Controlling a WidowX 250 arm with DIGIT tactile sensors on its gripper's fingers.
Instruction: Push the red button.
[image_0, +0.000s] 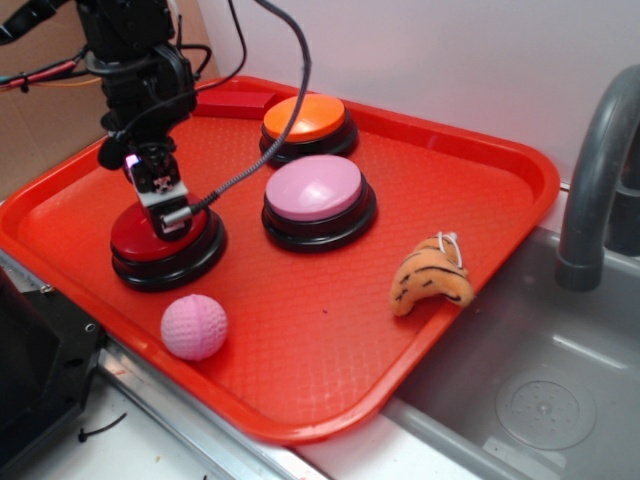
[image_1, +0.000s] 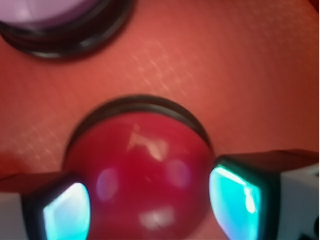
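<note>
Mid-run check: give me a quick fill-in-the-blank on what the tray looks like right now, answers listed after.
1. The claw is directly over the ___ button.
2. The pink button sits between the orange button and the ___ plush toy.
3. The pink ball lies nearest the tray's ___ edge.
4. In the wrist view, the claw's fingers stand ___, one at each side of the dome.

Missing words: red; striped; front; apart

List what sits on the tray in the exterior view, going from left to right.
Red button under the gripper → pink ball → pink-topped button → striped plush toy. The orange-topped button overlaps the pink-topped one in left-right position, so its place is unclear. All rest on the red tray.
</note>
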